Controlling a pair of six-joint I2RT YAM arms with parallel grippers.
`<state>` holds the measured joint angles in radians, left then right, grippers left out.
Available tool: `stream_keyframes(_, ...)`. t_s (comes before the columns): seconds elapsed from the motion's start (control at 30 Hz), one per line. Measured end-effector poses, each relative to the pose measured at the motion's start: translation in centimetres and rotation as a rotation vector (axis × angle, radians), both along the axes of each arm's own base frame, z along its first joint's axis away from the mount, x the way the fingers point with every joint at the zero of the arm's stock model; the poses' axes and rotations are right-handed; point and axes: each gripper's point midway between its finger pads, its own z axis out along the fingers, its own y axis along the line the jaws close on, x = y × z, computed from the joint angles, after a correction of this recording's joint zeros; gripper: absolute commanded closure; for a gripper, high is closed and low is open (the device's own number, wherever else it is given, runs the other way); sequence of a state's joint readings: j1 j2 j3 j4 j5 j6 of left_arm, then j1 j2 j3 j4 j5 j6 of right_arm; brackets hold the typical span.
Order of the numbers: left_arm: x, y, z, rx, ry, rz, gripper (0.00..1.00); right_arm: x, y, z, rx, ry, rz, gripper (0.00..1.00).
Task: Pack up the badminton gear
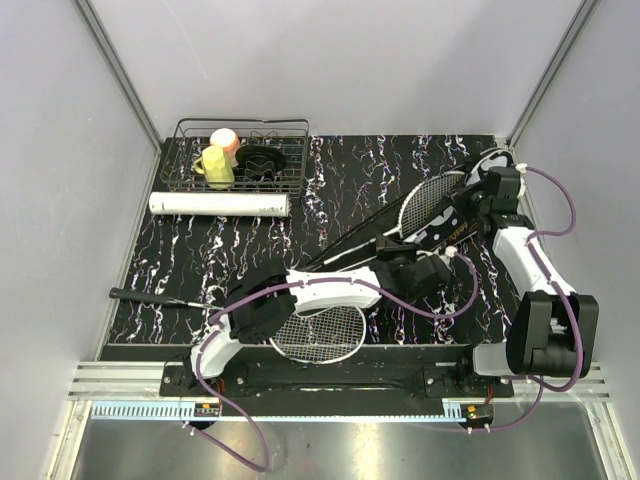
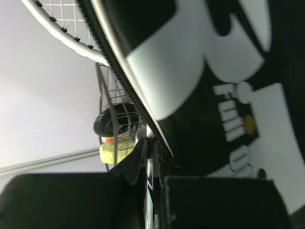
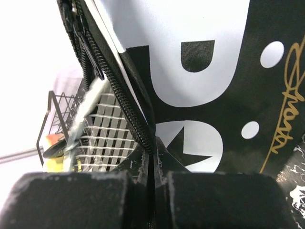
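Fingers of the left gripper are pressed together on the zipper edge of the black bag, and that wrist view shows the bag's white lettering filling the space just past them. The right gripper is likewise clamped on the zipper edge. Its wrist view shows the strung head of 1 racket just beside its fingers, against the bag's open edge. Only the overhead view gives the whole layout: the bag lies slanted across the table, with the right fingers at its wide end and the left fingers nearer its narrow end. A 2nd racket lies in front of the left fingers, under the left arm. The white tube lies well apart from both pairs of fingers, just beside a wire basket holding a yellow cup and an orange cup.
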<state>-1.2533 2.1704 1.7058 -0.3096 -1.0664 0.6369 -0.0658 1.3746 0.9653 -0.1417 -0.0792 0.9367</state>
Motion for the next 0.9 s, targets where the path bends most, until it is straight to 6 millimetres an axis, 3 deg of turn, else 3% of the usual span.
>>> stream_keyframes(0.13, -1.5, -0.3, -1.3, -0.019, 0.103, -0.061, 1.0, 0.2, 0.9, 0.3, 0.012, -0.051, 0.084, 1.0)
stream_keyframes(0.23, -1.7, 0.0, -0.6, -0.054, 0.149, -0.083, 1.0, 0.4, 1.7, 1.1, 0.029, -0.096, 0.139, 1.0)
stream_keyframes(0.43, 0.5, -0.8, 2.0, -0.168, 0.13, -0.054, 1.0, -0.1, 3.8, 1.5, 0.093, -0.159, 0.25, 1.0)
stream_keyframes(0.57, 2.4, -2.5, 2.4, -0.208, 0.09, -0.023, 1.0, -0.9, 4.6, 2.0, 0.134, -0.176, 0.278, 1.0)
stream_keyframes(0.67, 3.3, -4.2, 1.9, -0.242, 0.062, -0.011, 0.74, -1.0, 4.4, 2.7, 0.142, -0.197, 0.273, 1.0)
stream_keyframes(0.7, 3.5, -4.5, 1.8, -0.252, 0.055, -0.005, 0.51, -0.9, 4.2, 2.9, 0.144, -0.203, 0.272, 1.0)
stream_keyframes(0.83, 3.1, -4.4, 1.7, -0.291, 0.09, 0.013, 0.27, -1.1, 4.2, 2.6, 0.148, -0.192, 0.28, 1.0)
stream_keyframes(0.9, 2.5, -3.9, 1.8, -0.316, 0.148, 0.007, 0.26, -1.2, 4.4, 2.3, 0.147, -0.181, 0.298, 1.0)
